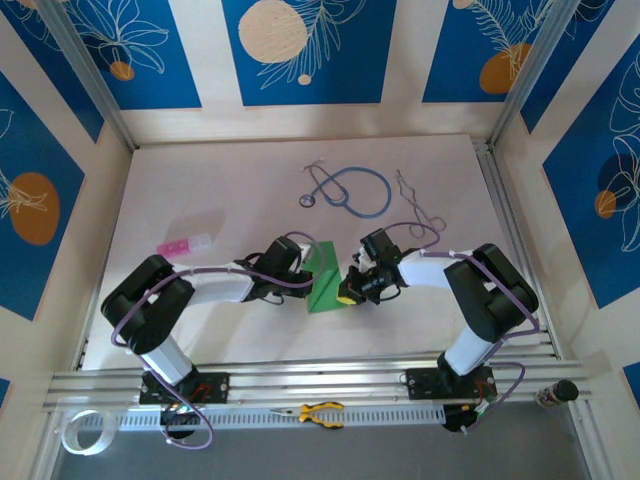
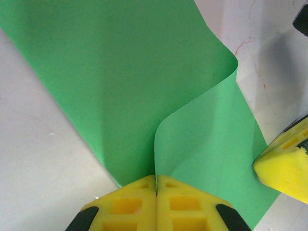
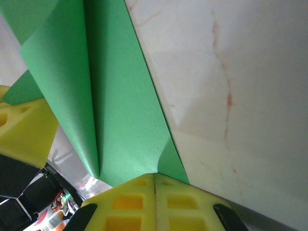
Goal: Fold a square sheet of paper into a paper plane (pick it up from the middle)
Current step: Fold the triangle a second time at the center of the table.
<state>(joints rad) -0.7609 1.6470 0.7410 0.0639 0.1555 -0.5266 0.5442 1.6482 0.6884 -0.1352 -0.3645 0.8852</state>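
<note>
The square sheet of paper (image 1: pixel 326 284) is bright green and lies bent between my two grippers at the middle of the table. In the left wrist view one edge of the sheet (image 2: pixel 144 86) curls up into a flap and runs into my left gripper (image 2: pixel 156 180), which is shut on it. My right gripper (image 3: pixel 154 175) is shut with its tips resting on the sheet near the opposite edge, which lies flat on the table. From above, the left gripper (image 1: pixel 308 266) and the right gripper (image 1: pixel 349 289) face each other across the sheet, close together.
A blue stethoscope (image 1: pixel 347 190) and a grey metal tool with ring handles lie at the back of the table. A small pink and white piece (image 1: pixel 184 244) sits at the left. Yellow-handled pliers (image 1: pixel 320 412) rest on the front rail.
</note>
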